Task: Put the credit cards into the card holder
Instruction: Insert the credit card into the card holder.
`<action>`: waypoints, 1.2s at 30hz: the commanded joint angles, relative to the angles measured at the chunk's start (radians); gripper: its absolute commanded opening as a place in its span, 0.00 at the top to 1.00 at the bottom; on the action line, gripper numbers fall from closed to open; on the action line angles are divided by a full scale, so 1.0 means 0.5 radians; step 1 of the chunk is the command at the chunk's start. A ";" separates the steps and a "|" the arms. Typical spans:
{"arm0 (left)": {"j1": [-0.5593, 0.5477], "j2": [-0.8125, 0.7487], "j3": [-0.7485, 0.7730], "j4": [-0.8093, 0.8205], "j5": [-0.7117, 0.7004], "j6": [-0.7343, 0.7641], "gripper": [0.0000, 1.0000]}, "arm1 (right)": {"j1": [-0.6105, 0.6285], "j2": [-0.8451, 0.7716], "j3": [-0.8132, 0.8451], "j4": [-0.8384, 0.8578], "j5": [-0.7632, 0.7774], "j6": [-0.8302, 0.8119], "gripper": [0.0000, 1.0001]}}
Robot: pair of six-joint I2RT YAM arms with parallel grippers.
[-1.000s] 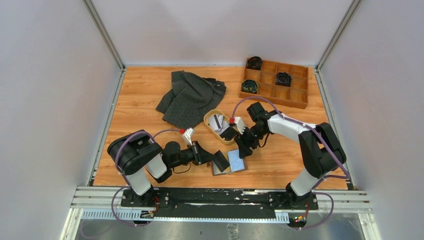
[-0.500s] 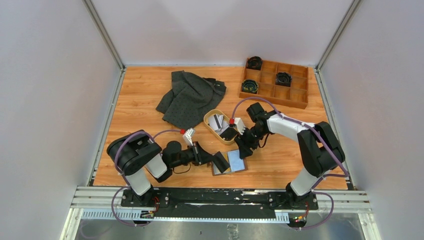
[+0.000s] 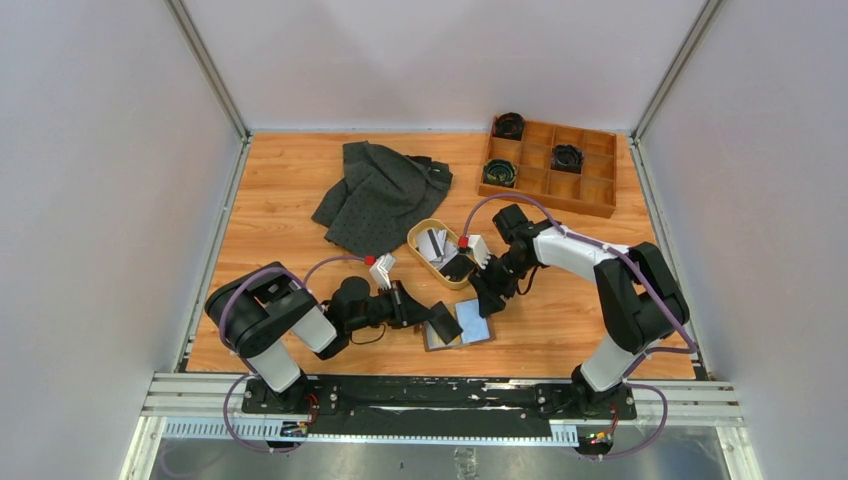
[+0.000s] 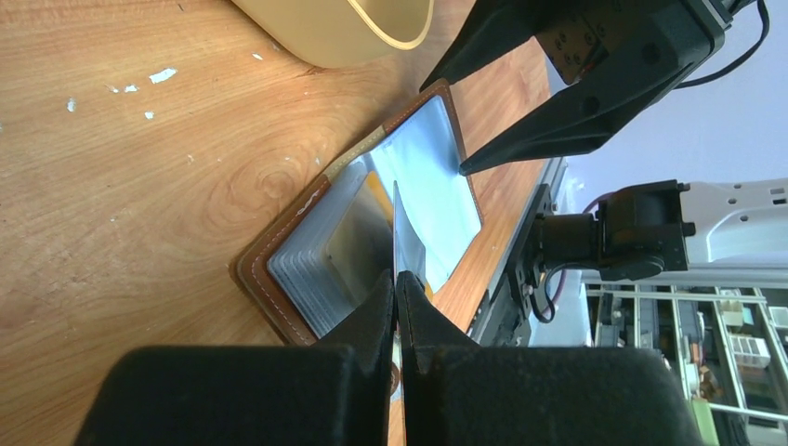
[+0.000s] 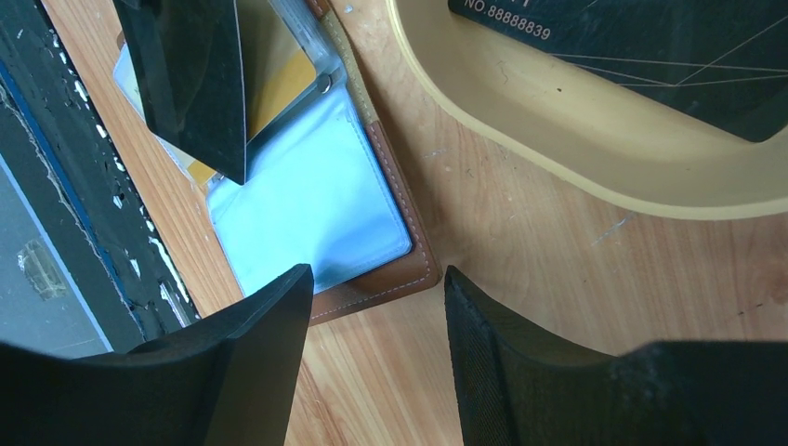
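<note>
The brown card holder [image 3: 470, 330] lies open on the table, its clear sleeves facing up [image 4: 372, 228] [image 5: 316, 204]. My left gripper [image 3: 428, 314] [image 4: 397, 277] is shut on a black credit card [image 3: 444, 322] [image 4: 395, 223], held nearly flat with its far end over the sleeves near the fold. That same card shows at the upper left in the right wrist view [image 5: 195, 84]. My right gripper [image 3: 487, 298] [image 5: 376, 274] hovers open just above the holder's far right corner, holding nothing. More credit cards [image 3: 437, 243] lie in the oval tan tray, one of them black [image 5: 650, 56].
The oval tan tray [image 3: 415, 243] [image 5: 520, 130] sits just behind the holder. A dark grey cloth [image 3: 385, 195] lies crumpled at the back centre. A wooden compartment box [image 3: 590, 190] with black round items stands at the back right. The table's near edge runs right below the holder.
My left gripper has slid a little to the right with the black card, further over the open holder. The right gripper has hardly moved.
</note>
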 commanded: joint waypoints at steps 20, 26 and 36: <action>-0.043 -0.055 0.147 -0.461 -0.023 0.141 1.00 | 0.068 0.042 0.047 -0.071 0.037 -0.018 0.43; -0.062 -0.019 0.171 -0.461 -0.023 0.132 1.00 | 0.071 0.042 0.047 -0.071 0.032 -0.018 0.43; -0.075 0.025 0.192 -0.469 0.011 0.101 1.00 | 0.074 0.042 0.048 -0.075 0.035 -0.018 0.43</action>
